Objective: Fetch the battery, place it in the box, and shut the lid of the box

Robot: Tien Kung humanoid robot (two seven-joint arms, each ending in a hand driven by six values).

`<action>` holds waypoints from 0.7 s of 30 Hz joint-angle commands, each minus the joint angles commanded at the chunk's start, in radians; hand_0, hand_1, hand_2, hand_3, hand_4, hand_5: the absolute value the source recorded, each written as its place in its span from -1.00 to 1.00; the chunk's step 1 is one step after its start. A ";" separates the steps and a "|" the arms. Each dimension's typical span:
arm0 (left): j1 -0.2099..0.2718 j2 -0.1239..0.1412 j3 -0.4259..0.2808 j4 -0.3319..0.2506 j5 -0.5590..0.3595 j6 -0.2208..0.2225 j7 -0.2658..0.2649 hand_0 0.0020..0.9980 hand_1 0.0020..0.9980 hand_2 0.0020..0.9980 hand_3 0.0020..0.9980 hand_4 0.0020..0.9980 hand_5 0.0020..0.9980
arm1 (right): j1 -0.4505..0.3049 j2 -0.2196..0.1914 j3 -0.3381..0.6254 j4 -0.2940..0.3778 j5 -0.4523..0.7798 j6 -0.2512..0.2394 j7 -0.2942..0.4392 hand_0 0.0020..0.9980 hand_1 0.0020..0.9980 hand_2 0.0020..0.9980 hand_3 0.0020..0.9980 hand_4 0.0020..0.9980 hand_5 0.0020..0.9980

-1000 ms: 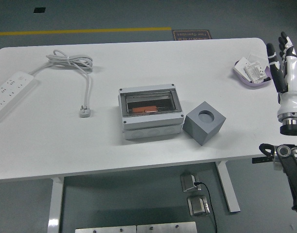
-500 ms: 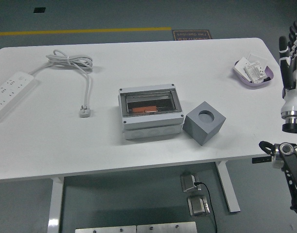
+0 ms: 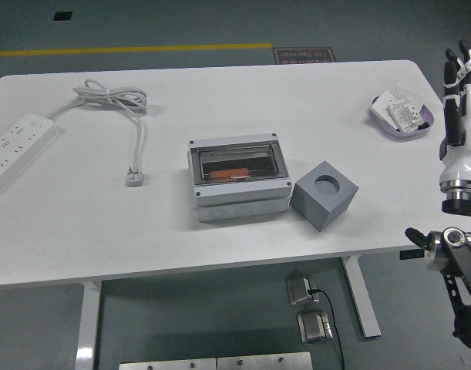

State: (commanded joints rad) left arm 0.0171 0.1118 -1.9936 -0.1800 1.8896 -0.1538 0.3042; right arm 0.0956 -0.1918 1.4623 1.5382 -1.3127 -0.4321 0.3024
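At the frame's centre the grey box (image 3: 237, 179) sits with its clear lid down, an orange battery (image 3: 230, 173) visible inside. A purple tray (image 3: 401, 123) at upper right holds white packets. The right hand (image 3: 459, 96) at the right edge points its fingers (image 3: 449, 73) up, extended and empty.

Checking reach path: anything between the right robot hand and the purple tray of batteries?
Nothing visible. The right robot hand is beside the table's right edge, next to the purple tray; bare table between.

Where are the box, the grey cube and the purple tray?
box (image 3: 239, 202): head view, front wall below its lid.
grey cube (image 3: 316, 208): head view, left front face.
purple tray (image 3: 426, 121): head view, right rim.
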 joint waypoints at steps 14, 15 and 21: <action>0.005 -0.008 0.044 0.000 -0.029 -0.019 -0.077 0.41 0.42 0.42 0.50 0.22 -0.05 | -0.012 -0.002 -0.022 -0.039 0.152 0.004 0.073 1.00 0.73 0.78 0.79 0.94 1.00; 0.005 -0.009 0.046 0.000 -0.028 -0.018 -0.078 0.41 0.42 0.42 0.50 0.22 -0.05 | -0.011 -0.002 -0.025 -0.044 0.178 0.006 0.084 1.00 0.73 0.78 0.79 0.94 1.00; 0.004 -0.006 0.056 0.000 -0.035 -0.020 -0.075 0.41 0.41 0.42 0.51 0.29 -0.06 | -0.012 -0.001 -0.031 -0.062 0.283 0.015 0.113 1.00 0.70 0.78 0.78 0.93 1.00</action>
State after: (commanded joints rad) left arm 0.0209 0.1060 -1.9376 -0.1800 1.8543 -0.1734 0.2294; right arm 0.0836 -0.1929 1.4313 1.4763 -1.0295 -0.4170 0.4158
